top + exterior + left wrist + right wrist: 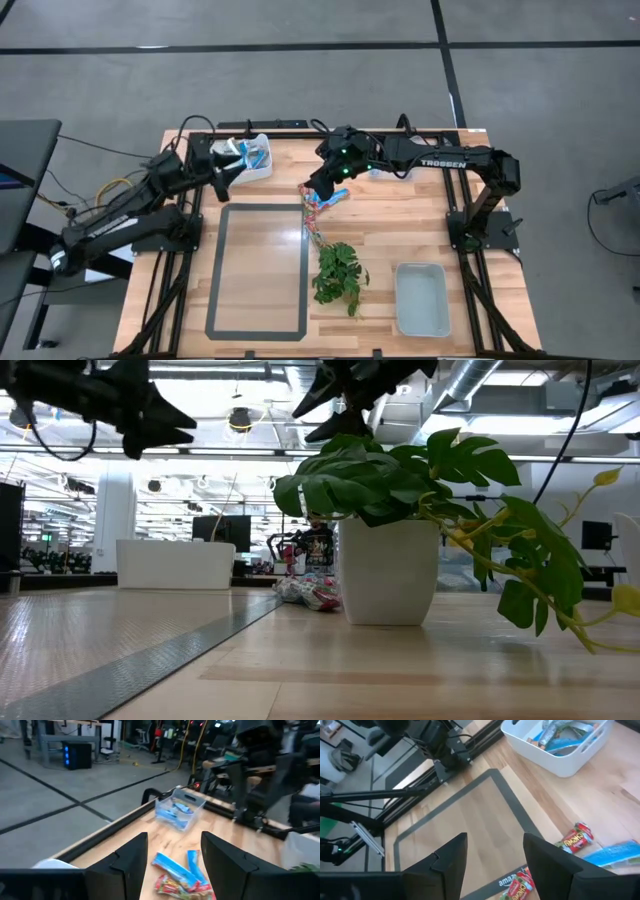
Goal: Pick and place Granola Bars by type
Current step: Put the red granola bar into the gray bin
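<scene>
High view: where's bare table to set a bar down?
Free: the wood inside the grey taped rectangle, and the strip between the green plant sprig and the empty white tray. Crowded: the pile of granola bars under the right tool, open, and the filled white bin.

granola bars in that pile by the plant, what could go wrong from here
1. The loose granola bars lie heaped and overlapping beside the plant sprig, so the open right gripper above them might pinch two wrappers together, or a leaf.
2. Red and blue wrappers are mixed in the pile, so a wrong type could land in the white bin that already holds blue bars.
3. The open left gripper hangs near that bin, so the arms could crowd each other.
</scene>
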Controlling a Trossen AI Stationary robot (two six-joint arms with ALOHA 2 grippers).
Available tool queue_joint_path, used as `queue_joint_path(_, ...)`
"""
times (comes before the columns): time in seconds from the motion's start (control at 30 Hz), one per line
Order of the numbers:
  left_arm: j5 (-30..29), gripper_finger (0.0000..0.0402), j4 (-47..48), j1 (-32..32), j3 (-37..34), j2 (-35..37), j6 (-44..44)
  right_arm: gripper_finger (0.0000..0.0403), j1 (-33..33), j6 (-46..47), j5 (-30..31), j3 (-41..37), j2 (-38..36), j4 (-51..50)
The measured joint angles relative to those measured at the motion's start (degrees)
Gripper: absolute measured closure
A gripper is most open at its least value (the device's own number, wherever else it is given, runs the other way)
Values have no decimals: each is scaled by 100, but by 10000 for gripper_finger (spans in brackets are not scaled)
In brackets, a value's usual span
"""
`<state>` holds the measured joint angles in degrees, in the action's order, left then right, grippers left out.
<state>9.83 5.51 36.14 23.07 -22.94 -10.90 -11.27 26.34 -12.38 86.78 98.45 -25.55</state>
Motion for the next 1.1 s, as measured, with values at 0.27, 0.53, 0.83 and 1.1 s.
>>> queue_joint_path(0.27, -126, 226, -581, -457, -789, 919, -363, 221, 0, -1, 47, 0, 0, -145)
queue_joint_path(0.53, -476, 226, -1033, -886, -1421, 1380, -535, 223, 0, 14, 45, 0, 0, -326)
queue_joint_path(0.83, -685, 226, -1352, -1142, -1944, 1649, -656, 225, 0, 16, 43, 0, 0, -453)
queue_joint_path(1.1, -687, 226, -1569, -1261, -2200, 1847, -666, 227, 0, 15, 39, 0, 0, -550)
